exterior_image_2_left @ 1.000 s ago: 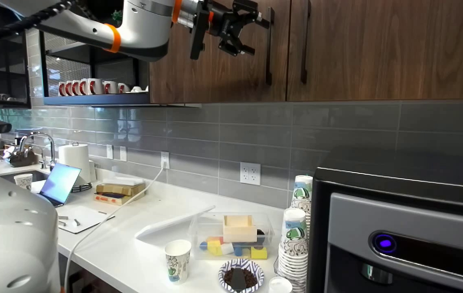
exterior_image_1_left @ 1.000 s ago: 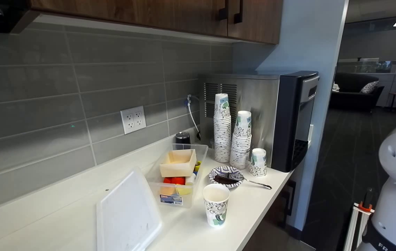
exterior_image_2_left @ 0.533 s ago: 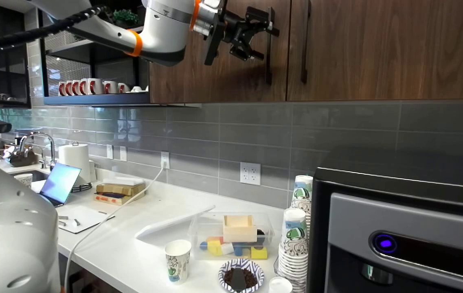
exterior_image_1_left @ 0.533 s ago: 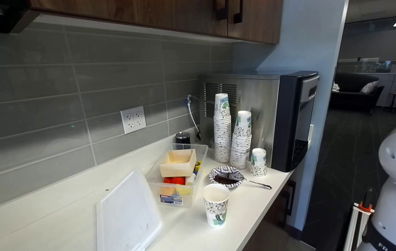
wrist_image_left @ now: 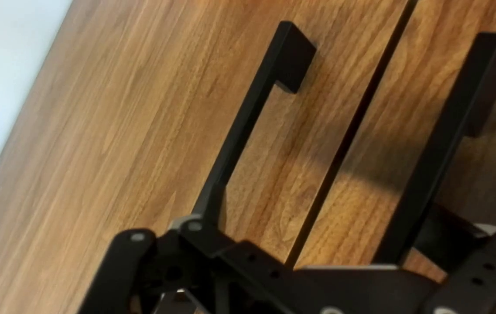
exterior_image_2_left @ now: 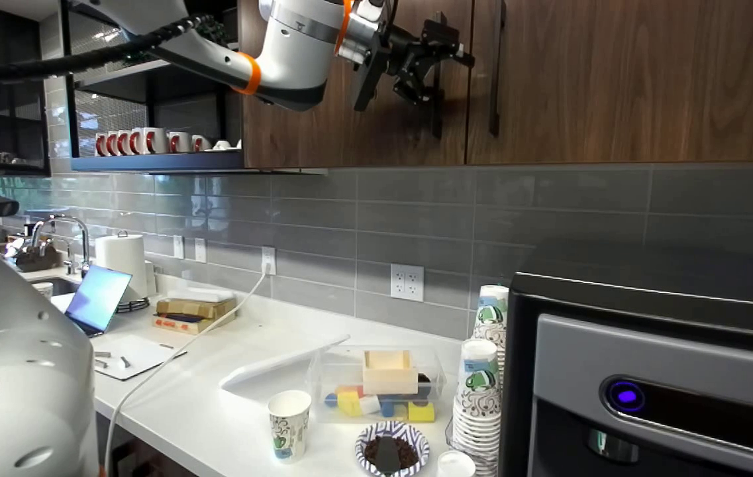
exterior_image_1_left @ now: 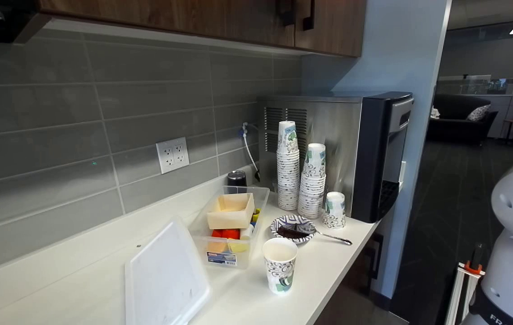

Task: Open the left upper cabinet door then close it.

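Brown doors (exterior_image_2_left: pixel 350 136), 2, closed; 1 gripper (exterior_image_2_left: pixel 450 78) seemingly straddles 1 of 2 handles (exterior_image_2_left: pixel 437 120).

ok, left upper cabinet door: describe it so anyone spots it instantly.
Above the grey tiled backsplash in an exterior view, find the nearer mug shelf. The left upper cabinet door is the flat dark-brown panel just right of it. Its black bar handle runs near its right edge; the matching adjoining door has its handle near its left.

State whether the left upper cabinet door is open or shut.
Shut: the left upper cabinet door sits flush with the neighbouring door, and the wrist view shows only a narrow seam between them.
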Robot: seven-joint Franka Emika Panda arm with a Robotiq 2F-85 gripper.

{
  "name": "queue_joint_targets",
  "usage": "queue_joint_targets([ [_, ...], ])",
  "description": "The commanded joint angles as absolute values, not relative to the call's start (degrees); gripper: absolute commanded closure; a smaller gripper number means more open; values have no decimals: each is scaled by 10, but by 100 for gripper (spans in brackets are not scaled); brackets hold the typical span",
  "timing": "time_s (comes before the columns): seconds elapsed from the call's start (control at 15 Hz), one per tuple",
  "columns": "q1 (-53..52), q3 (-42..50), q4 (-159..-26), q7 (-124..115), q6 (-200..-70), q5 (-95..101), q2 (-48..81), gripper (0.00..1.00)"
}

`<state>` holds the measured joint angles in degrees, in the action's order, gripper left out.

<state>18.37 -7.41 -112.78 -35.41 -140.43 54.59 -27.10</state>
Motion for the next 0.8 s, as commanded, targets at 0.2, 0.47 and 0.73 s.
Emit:
queue_joint_targets([
  [0.2,171,-65,-1124,-415,-1369,572,-280,0],
  [0.47,168,-72,-1148,-469,-1308,581,-317,0],
  [0.73,152,-74,-1167,-504,-1243,589,-348,0],
])
